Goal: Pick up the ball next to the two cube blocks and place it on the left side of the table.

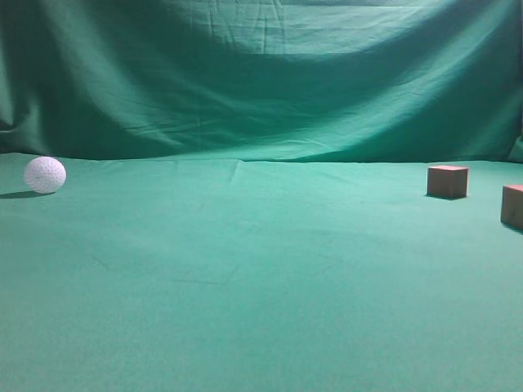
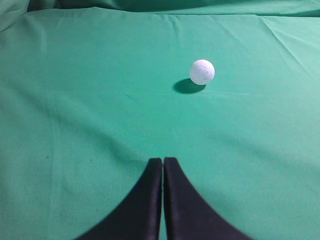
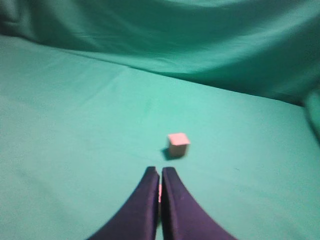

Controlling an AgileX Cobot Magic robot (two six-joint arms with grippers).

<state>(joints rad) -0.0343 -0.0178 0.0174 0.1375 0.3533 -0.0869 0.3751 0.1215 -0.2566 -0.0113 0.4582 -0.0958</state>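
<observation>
The white dimpled ball (image 1: 45,174) rests on the green table (image 1: 261,278) at the far left, well away from the two tan cube blocks, one (image 1: 448,180) at the right and one (image 1: 513,205) cut by the right edge. Neither gripper shows in the exterior view. In the left wrist view my left gripper (image 2: 163,160) is shut and empty, with the ball (image 2: 202,71) lying free ahead and slightly right. In the right wrist view my right gripper (image 3: 160,170) is shut, with one cube (image 3: 178,144) just ahead. A thin pinkish strip shows through the slit between its fingers.
A draped green cloth backdrop (image 1: 261,73) rises behind the table and also shows in the right wrist view (image 3: 200,45). Open green cloth lies between the ball and the cubes.
</observation>
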